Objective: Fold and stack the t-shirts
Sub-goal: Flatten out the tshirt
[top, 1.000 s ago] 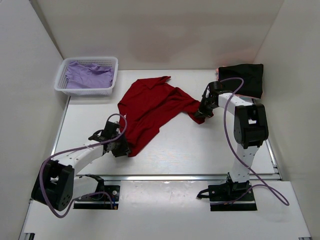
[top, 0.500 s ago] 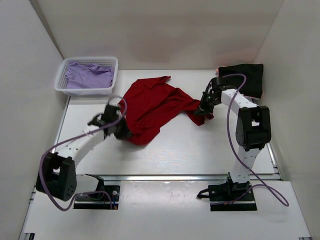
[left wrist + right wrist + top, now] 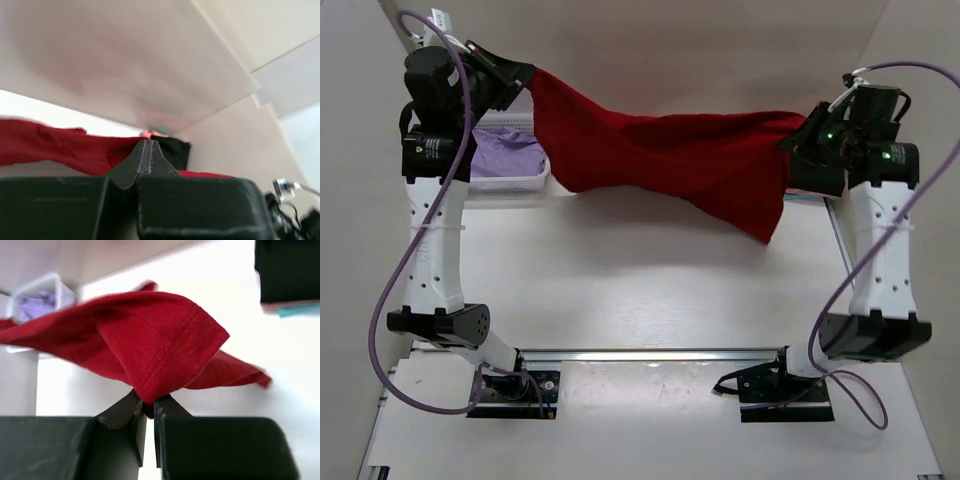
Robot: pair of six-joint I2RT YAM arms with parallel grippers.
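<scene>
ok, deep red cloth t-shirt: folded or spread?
Spread, unfolded: the red t-shirt hangs stretched in mid-air between left gripper and right gripper, each shut on an edge.

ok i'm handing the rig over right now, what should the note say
Grip: left hand shut on the red t-shirt; right hand shut on its other end. The shirt hangs stretched between them above the table.
In the basket: lavender t-shirt, unfolded.
Done: black t-shirt folded at the far right.
To do: fold and stack red, then lavender.
</scene>
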